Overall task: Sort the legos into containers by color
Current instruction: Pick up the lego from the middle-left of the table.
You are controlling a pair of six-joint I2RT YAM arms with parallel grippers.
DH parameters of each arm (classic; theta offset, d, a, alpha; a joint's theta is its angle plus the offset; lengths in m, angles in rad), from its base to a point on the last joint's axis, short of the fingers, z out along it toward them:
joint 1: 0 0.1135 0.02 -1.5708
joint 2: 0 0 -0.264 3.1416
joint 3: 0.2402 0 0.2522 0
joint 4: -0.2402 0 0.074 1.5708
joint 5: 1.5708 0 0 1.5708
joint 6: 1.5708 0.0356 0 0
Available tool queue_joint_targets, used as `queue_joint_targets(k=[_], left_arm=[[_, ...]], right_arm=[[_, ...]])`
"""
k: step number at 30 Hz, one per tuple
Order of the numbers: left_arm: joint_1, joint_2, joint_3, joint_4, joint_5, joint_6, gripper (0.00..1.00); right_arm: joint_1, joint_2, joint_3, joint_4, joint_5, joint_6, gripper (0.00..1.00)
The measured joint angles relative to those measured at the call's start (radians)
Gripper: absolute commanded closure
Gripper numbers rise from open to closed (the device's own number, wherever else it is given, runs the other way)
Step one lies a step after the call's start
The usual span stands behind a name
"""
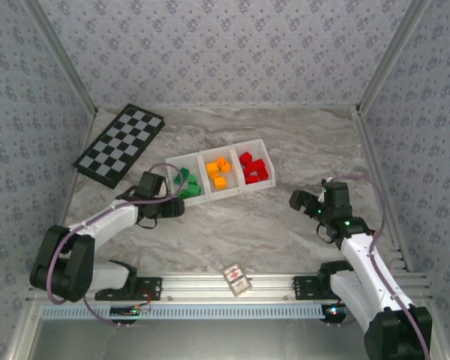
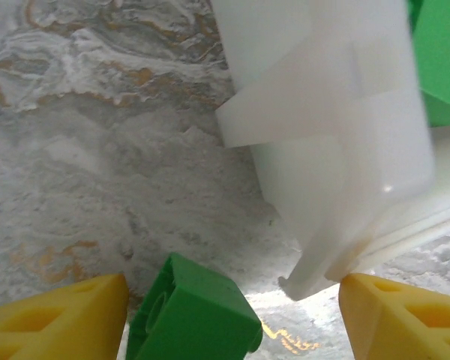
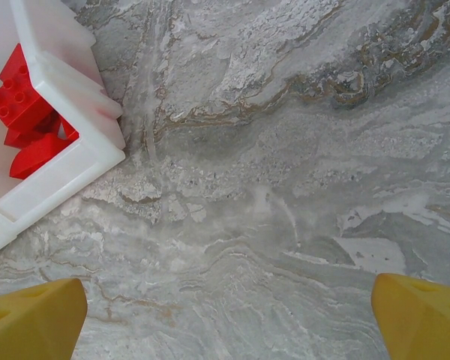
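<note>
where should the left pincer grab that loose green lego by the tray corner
Across its two flat side faces, coming straight down from above: the green lego lies on the table just off the tray corner, framed by the open left pincer.

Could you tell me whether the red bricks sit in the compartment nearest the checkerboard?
No, the red bricks lie in the far-end compartment of the tray; the green bricks occupy the one nearest the checkerboard.

White three-compartment tray (image 3: 67,79), mid-table | green legos (image 1: 186,180) left, orange legos (image 1: 219,171) middle, red legos (image 1: 253,169) right | loose green brick (image 2: 195,315) outside near-left corner
</note>
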Motion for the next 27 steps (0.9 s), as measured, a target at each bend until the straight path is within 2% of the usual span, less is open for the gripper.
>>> queue_joint_targets(k=[12, 19, 27], left_arm=[[0.004, 0.046, 0.0, 0.014, 0.06, -0.051, 0.35], [-0.016, 0.05, 0.0, 0.017, 0.05, -0.079, 0.37], [-0.03, 0.06, 0.0, 0.017, 0.019, -0.113, 0.47]], right_arm=[[-0.058, -0.003, -0.001, 0.0, -0.039, 0.005, 0.0], [-0.078, -0.003, -0.004, 0.001, -0.053, 0.012, 0.0], [-0.093, -0.005, -0.015, 0.0, -0.064, 0.017, 0.0]])
